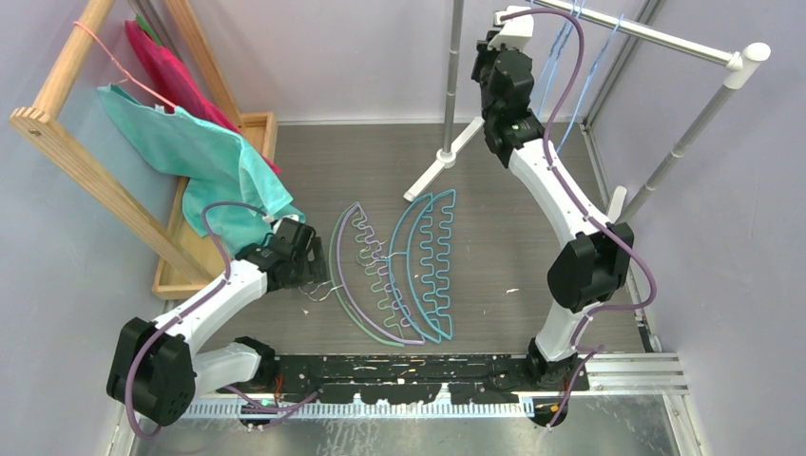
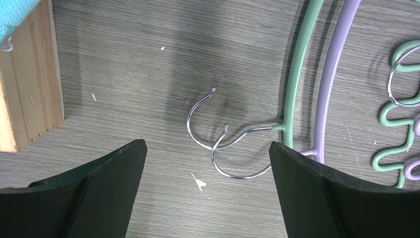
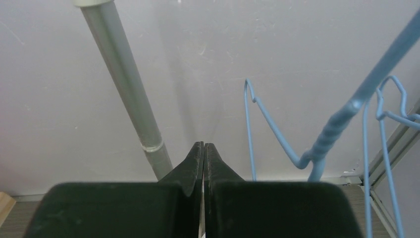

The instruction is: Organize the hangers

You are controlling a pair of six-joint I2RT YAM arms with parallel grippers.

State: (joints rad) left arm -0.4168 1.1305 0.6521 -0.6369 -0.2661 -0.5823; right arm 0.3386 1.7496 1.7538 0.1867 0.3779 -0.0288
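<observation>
Four arched hangers lie on the table: a lilac hanger [image 1: 339, 275], a green hanger [image 1: 373, 275] and two teal hangers [image 1: 428, 271], all with zigzag lower bars. My left gripper [image 1: 309, 275] is open and empty, low over their metal hooks [image 2: 218, 148]; the green arch [image 2: 299, 74] and the lilac arch [image 2: 334, 74] run by its right finger. Thin light-blue wire hangers [image 1: 563, 57] hang on the silver rail [image 1: 665, 40]. My right gripper [image 3: 203, 145] is shut and empty, raised beside the blue hangers [image 3: 277, 134].
A wooden frame [image 1: 67, 142] at the left carries teal cloth [image 1: 200, 157], red cloth [image 1: 171, 71] and a pink wire hanger [image 1: 105, 52]. Its wooden base [image 2: 27, 94] lies left of my left gripper. The rail's grey posts [image 1: 453, 76] and white foot [image 1: 442, 161] stand at the back.
</observation>
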